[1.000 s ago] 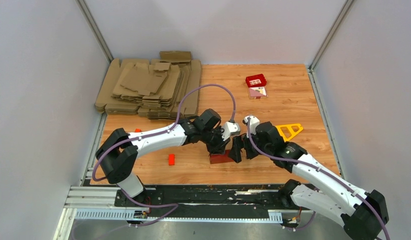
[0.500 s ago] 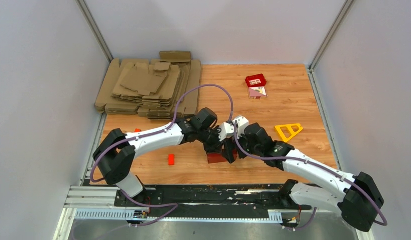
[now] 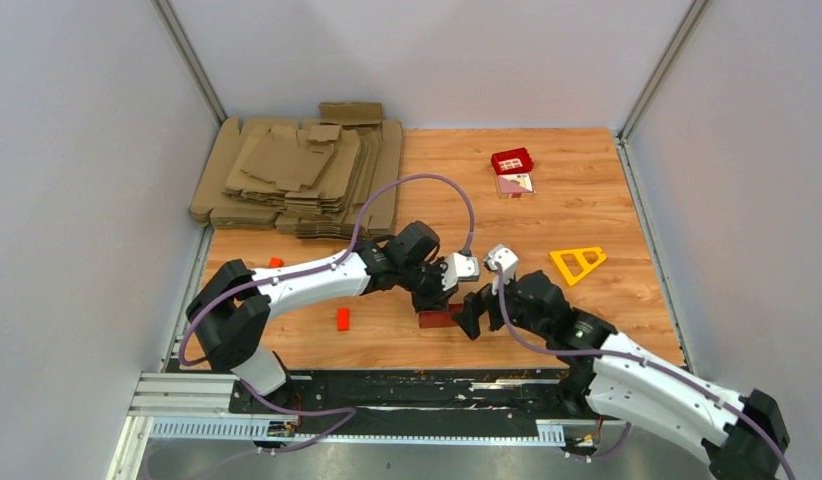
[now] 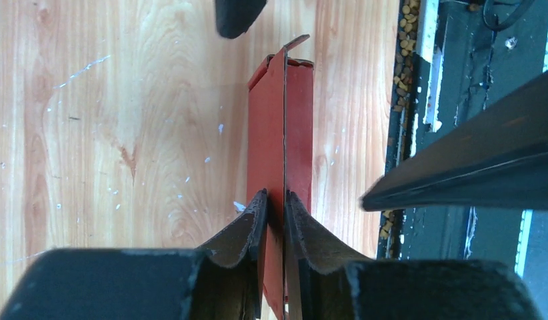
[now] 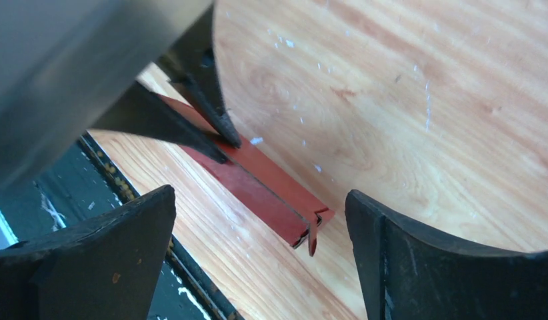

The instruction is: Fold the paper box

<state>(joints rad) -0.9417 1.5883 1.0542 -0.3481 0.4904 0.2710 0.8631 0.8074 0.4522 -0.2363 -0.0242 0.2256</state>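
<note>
The paper box [image 4: 299, 133] is held above the table [image 3: 587, 200] right between the two claws, down by the near edge. The left claw [image 4: 277, 203] is pinched tight on one thin upright panel of red card, its fingertips pressed against either face, with the rest of the box stretching out ahead of it as a long, narrow shape. The right claw [image 5: 259, 197] is spread wide and holds nothing. The far end of the box lies just ahead of the gap between its fingers, near them but not touching as far as I can see.

From where I stand, the job looks about halfway. The long walls seem to be raised along their creases, so the card already reads as a slim trough rather than a flat sheet. At the end facing the right claw, though, a small tab sticks out loose and the end looks unclosed. I'd judge the end flaps still need folding in and tucking, and I can't tell how the end under the left claw stands.
</note>
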